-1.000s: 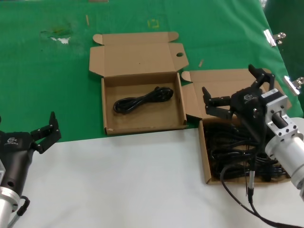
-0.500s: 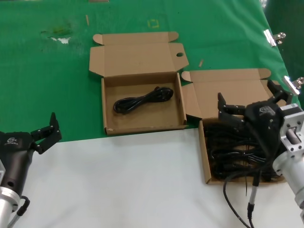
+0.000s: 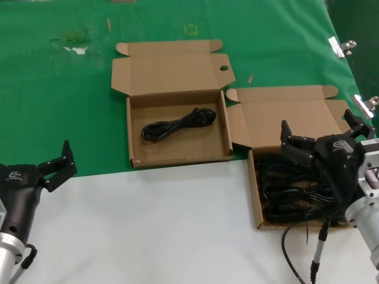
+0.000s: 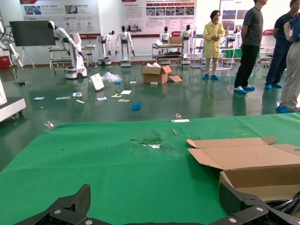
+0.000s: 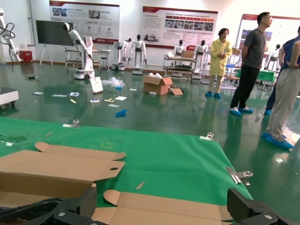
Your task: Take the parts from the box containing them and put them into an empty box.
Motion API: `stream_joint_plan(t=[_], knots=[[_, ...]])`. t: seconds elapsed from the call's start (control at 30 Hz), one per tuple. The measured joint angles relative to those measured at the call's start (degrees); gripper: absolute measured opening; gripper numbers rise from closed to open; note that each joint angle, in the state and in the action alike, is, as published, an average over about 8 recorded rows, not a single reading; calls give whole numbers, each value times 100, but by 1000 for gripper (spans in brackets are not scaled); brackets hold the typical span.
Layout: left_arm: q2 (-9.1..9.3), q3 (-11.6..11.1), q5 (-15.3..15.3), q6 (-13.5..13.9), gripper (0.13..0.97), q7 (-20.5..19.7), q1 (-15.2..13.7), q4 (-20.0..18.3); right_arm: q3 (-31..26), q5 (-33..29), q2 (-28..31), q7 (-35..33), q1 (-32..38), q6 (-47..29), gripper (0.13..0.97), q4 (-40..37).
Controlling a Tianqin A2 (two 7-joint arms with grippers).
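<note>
- Right gripper has come across and down within the last second, from above the lid flap of the right-hand box to hang over that box's back edge, its fingers spread wide with nothing between them.
- That shift reads as the arm drawing back to rest after placing a cord: the gripper is now over the parts, the tangle of black power cords filling the right-hand box, but it is not down among them.
- I cannot tell from the head view whether a fingertip brushes the topmost cord; the right wrist view shows only the open finger ends over cardboard.
- One cord already lies looped in the left-hand box, which sits open on the green cloth just beside the full one, so the transfer of that cord is done and most of the load is left.
- Left gripper waits near the front left of the surface, well apart from both boxes, fingers open and empty.
- A thin robot wire with a silver plug dangles below the right arm, close to the full box's front wall; it could snag.
</note>
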Motion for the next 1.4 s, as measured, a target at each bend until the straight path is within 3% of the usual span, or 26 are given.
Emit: stream_joint_plan(t=[1.4], knots=[[0,0,0,0,966,0,0,0,0,0,0,0,0,0,966,0]])
